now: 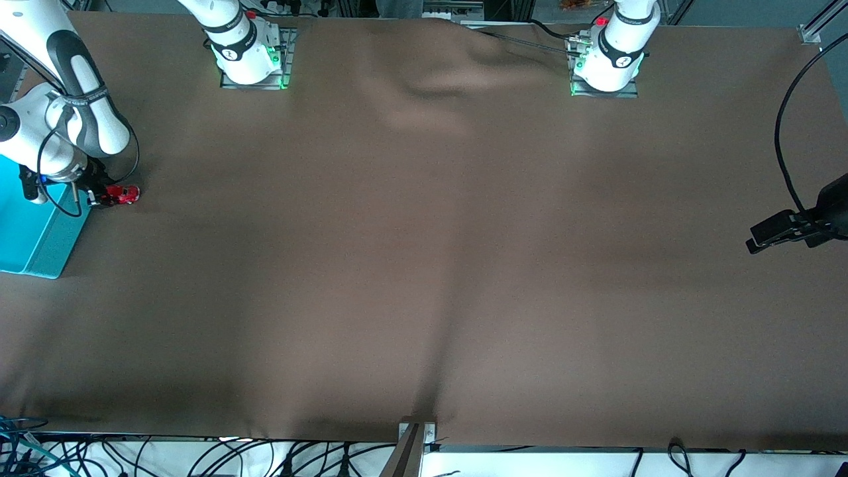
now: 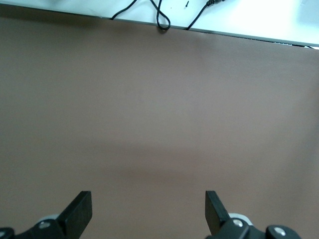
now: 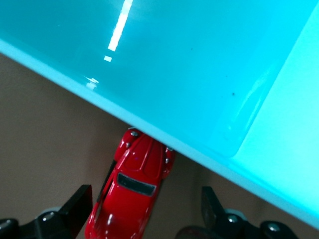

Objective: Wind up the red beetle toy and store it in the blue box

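One step is left, it seems: the red beetle toy (image 3: 128, 196) sits between the spread fingers of the right claw (image 3: 144, 209), just beside the blue box (image 1: 33, 232) rim, not yet inside. The left claw (image 2: 148, 211) waits wide over bare bench (image 1: 424, 265).

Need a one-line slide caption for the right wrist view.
Right gripper open around the red beetle toy, beside the rim of the blue box.
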Robot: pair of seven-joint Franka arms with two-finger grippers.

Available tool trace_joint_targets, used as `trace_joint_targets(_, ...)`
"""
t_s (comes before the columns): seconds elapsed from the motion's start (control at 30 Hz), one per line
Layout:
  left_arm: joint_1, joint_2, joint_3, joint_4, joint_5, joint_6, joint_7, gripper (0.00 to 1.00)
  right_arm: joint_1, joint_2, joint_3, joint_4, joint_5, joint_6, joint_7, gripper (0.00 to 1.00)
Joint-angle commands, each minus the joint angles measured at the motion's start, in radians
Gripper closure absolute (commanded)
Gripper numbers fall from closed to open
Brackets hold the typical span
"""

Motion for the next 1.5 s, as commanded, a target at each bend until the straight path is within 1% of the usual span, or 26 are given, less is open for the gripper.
trace_joint_targets(0.0, 0.001, 0.012, 0.001, 0.028, -0.02, -0.016, 0.024, 0.0, -0.003, -0.011, 0.007, -0.012, 0.02, 0.013, 0.002, 0.98)
trace_joint_targets(0.23, -0.002, 0.012, 0.001, 0.028, -0.022, -0.016, 0.022, 0.0, -0.003, -0.016, 0.01, -0.012, 0.02, 0.007, 0.0, 1.0)
trace_joint_targets(0.43, -0.005, 0.012, -0.001, 0.028, -0.022, -0.016, 0.021, 0.0, -0.001, -0.045, 0.017, -0.008, 0.018, -0.031, -0.001, 1.0)
trace_joint_targets(0.6, -0.002, 0.012, -0.001, 0.028, -0.02, -0.016, 0.022, 0.0, 0.0, -0.066, 0.056, -0.001, 0.02, -0.076, 0.019, 1.0)
trace_joint_targets(0.8, -0.003, 0.012, -0.001, 0.028, -0.02, -0.016, 0.022, 0.0, 0.004, -0.086, 0.094, 0.01, 0.02, -0.099, 0.051, 1.0)
trace_joint_targets(1.0, -0.005, 0.012, -0.001, 0.028, -0.022, -0.016, 0.022, 0.0, 0.005, -0.114, 0.106, 0.063, 0.018, -0.217, 0.05, 1.0)
trace_joint_targets(1.27, -0.003, 0.012, -0.001, 0.028, -0.022, -0.016, 0.022, 0.0, 0.005, -0.12, 0.157, 0.189, 0.015, -0.421, 0.054, 1.0)
trace_joint_targets(1.47, -0.005, 0.012, -0.001, 0.028, -0.022, -0.016, 0.022, 0.0, 0.007, -0.122, 0.174, 0.232, -0.02, -0.49, 0.028, 1.0)
